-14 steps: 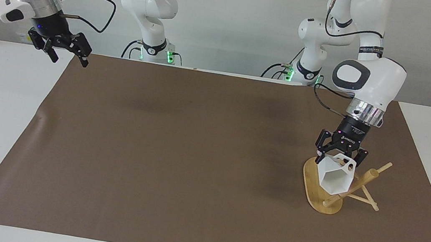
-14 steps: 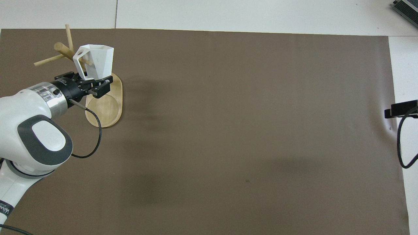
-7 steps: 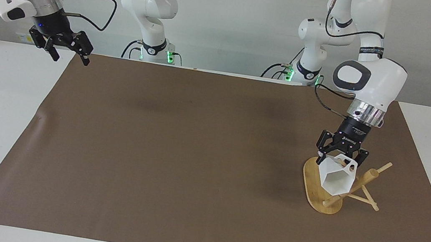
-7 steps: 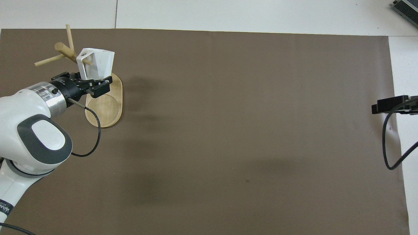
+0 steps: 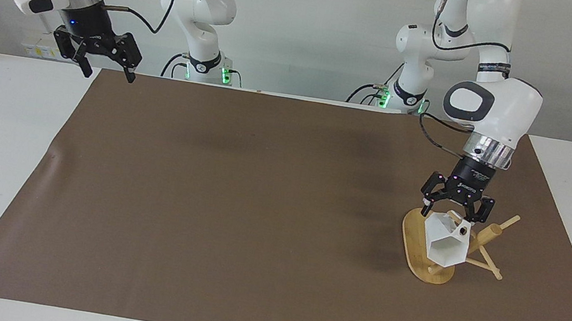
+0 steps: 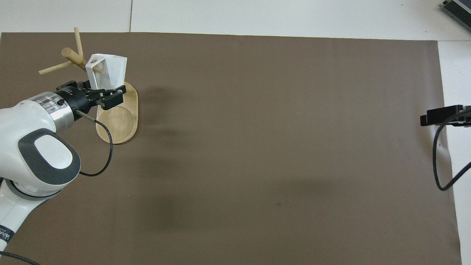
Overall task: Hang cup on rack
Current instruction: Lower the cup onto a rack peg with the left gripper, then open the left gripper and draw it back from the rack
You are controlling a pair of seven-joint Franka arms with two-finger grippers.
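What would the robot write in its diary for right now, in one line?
cup: on rack peg | left gripper: open above cup | right gripper: open, waiting

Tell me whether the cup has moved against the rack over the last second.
Yes. The cup has dropped lower over the rack base, toward its pole, and the left gripper has opened above it.

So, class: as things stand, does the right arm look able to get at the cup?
Probably not easily. The right gripper hangs open over the right arm's end of the table, while the cup sits on the rack at the left arm's end, with the open left gripper just above it.
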